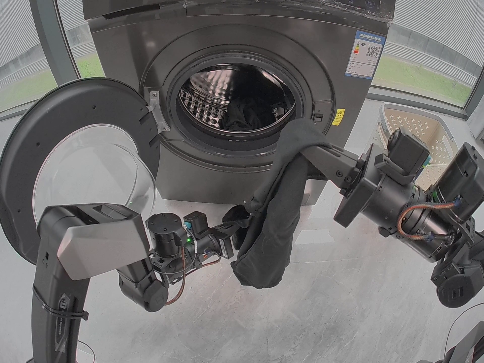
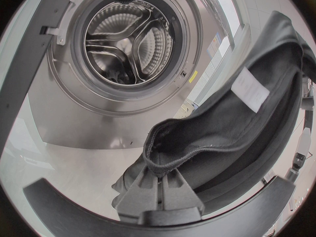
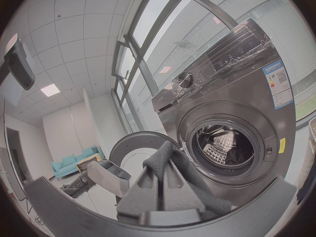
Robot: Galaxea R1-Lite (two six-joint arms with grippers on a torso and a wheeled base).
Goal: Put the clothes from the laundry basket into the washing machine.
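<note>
The dark garment hangs in the air in front of the washing machine, below and to the right of its round opening, and I hold it with both grippers. My right gripper has its fingers closed tight on the top of the cloth, just before the lower right rim of the opening, and the fabric drapes over them. My left gripper is lower and nearer the floor, its fingers pinched together on a hemmed edge of the same garment. The rest of the garment sags in a long fold between and beneath the two holds. A white label shows on its inner side. Inside the drum another dark piece of clothing lies at the bottom. The door is swung fully open to the left. The laundry basket, pale and perforated, stands on the floor just to the right of the machine, behind my right arm.
</note>
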